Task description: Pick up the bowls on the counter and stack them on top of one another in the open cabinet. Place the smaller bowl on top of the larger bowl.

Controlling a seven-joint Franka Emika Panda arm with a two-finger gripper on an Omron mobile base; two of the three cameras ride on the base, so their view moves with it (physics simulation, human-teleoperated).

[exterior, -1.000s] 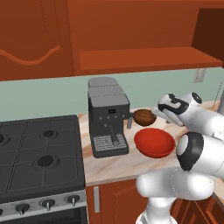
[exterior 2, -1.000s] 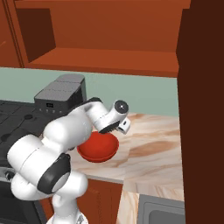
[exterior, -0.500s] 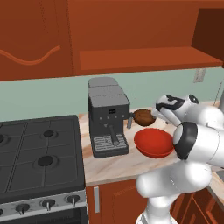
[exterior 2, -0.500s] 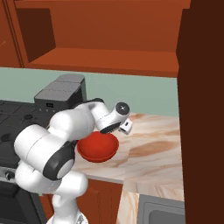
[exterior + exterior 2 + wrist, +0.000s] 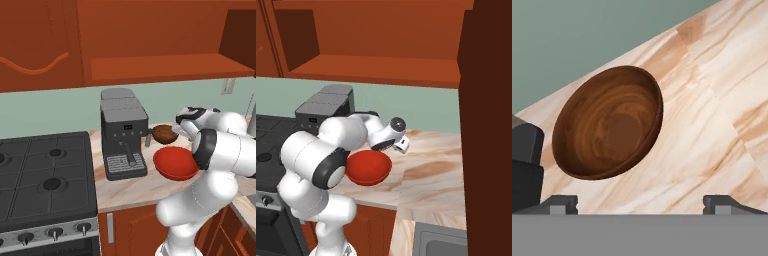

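Beige-pink marbled tabletop [image 5: 712,125] carries the small round dark brown wood-grain bowl [image 5: 608,122] near the green back wall, with the wide shallow glossy red bowl [image 5: 175,162] just in front of it. Fingers [image 5: 559,204] stand wide apart, empty, hovering before the brown bowl. It looks light, rigid and smooth, so its thin rim seems the best hold. A grey coffee machine [image 5: 122,132] crowds it closely on one side.
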